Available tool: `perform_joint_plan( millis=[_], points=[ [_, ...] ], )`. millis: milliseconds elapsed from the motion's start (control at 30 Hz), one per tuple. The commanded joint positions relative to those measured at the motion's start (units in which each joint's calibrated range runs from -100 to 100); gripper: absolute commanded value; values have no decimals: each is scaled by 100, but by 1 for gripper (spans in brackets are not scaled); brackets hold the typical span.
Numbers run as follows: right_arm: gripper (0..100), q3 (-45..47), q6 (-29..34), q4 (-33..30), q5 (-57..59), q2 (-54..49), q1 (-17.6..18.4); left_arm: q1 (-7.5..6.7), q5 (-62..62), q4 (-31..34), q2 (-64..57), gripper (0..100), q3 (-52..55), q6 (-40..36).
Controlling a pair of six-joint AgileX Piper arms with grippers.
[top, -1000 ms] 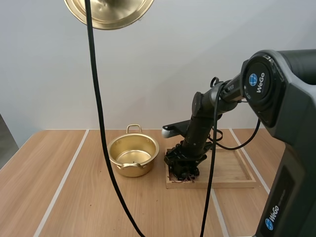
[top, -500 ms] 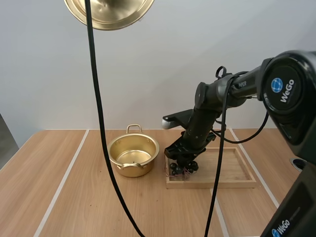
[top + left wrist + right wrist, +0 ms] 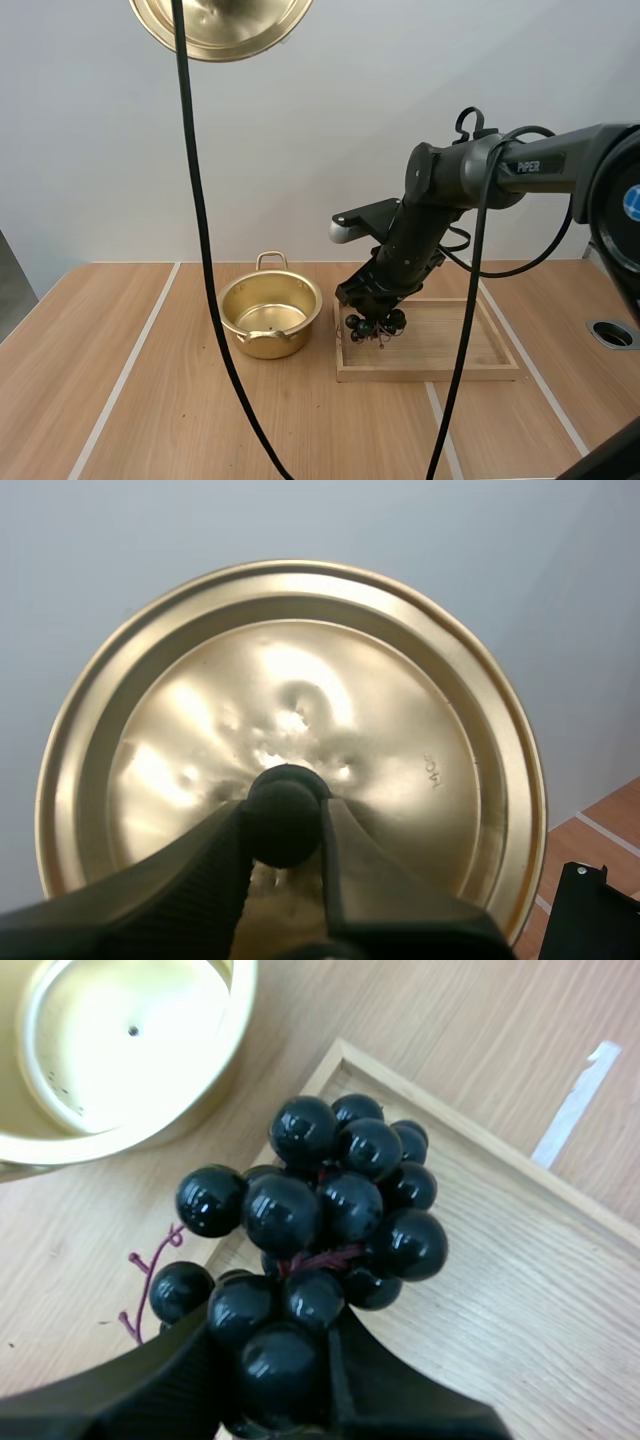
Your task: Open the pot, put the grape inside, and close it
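Right fingers (image 3: 130, 1400), clamped on the grapes (image 3: 320, 1210), should keep rising, then swing over the pot (image 3: 300, 335); left fingers (image 3: 170, 890) grip the lid (image 3: 400, 730).

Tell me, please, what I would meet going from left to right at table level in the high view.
pot → bunch of grapes, pinched in the right gripper → wooden tray, whose bare floor stretches on to the right.

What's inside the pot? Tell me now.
Nothing visible: the pot shows a bare gold floor, though its near wall hides a strip. The grapes hang outside, over the tray corner.
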Motion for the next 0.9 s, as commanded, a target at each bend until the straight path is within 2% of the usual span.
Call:
perform_joint_plan(
  millis=[0, 400, 633, 867],
  points=[
    [0, 15, -47, -42, 111, -348, 5, -20, -155, -167, -31, 0, -56, -68],
    [0, -12, -47, 4, 262, -1186, 5, -20, -254, -678, -31, 0, -56, 54],
    [0, -751, -291, 637, 632, -1174, 5, -20, -373, -794, -31, 0, -235, 54],
    [0, -1352, -302, 832, 1052, -937, 223, -20, -21, -1235, -31, 0, -1136, 54]
  ],
)
